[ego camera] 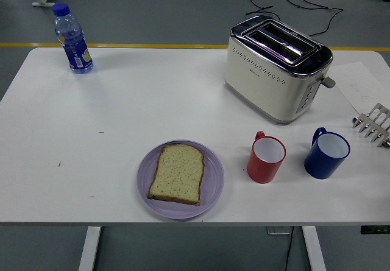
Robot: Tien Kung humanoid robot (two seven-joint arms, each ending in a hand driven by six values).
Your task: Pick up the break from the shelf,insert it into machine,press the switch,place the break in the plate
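— Where is the bread?

— The slice of bread [177, 173] lies flat on the purple plate [214, 179], near my edge of the white table [122, 119]. Its rounded top points away from me, and the plate's rim shows all around it.

— And the machine?

— The cream toaster [277, 70] stands at the far right of the table, turned at an angle. Both slots on its chrome top look empty, and its lever [329, 82] sticks out on the right end.

— What is your robot hand doing?

— I cannot tell. Neither my left nor my right robot hand shows in my head view, so I cannot say whether either is spread or pressed together. Nothing is touching the bread.

— What else is on the table?

— A red mug [267, 158] sits just right of the plate, handle pointing away from me, and a blue mug [327, 154] stands near it on the right. The metal toast rack [373, 125] lies at the right edge, partly cut off. A sheet of paper [362, 88] lies behind it. A water bottle [72, 38] with a blue cap stands upright at the far left corner.
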